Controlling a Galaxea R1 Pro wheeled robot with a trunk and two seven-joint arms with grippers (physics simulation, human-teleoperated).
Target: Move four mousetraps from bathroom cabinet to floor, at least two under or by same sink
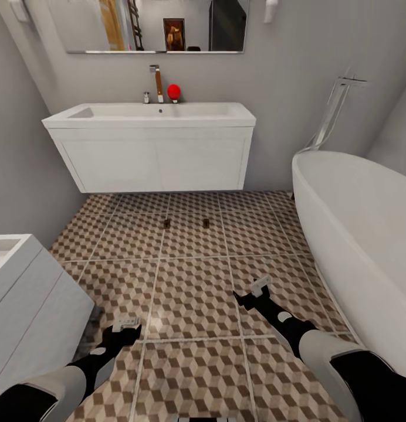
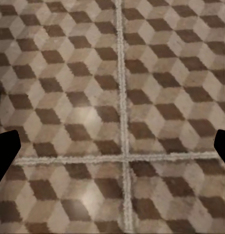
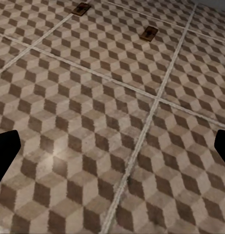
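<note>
You see the bathroom floor (image 1: 191, 293) with its cube pattern spread in front of you, the white bathtub (image 1: 361, 234) at your right and the sink (image 1: 150, 114) on its white vanity against the grey wall ahead. A white unit (image 1: 27, 293) stands at your left. Both arms hang low above the tiles: the left gripper (image 1: 127, 323) and the right gripper (image 1: 260, 285) have their jaws spread and they hold nothing. 2 mousetraps (image 1: 166, 223) (image 1: 206, 223) lie flat on the floor just in front of the vanity, side by side but apart. On the sink edge, beside the faucet (image 1: 156, 82), sits a small red ball (image 1: 173, 91).
</note>
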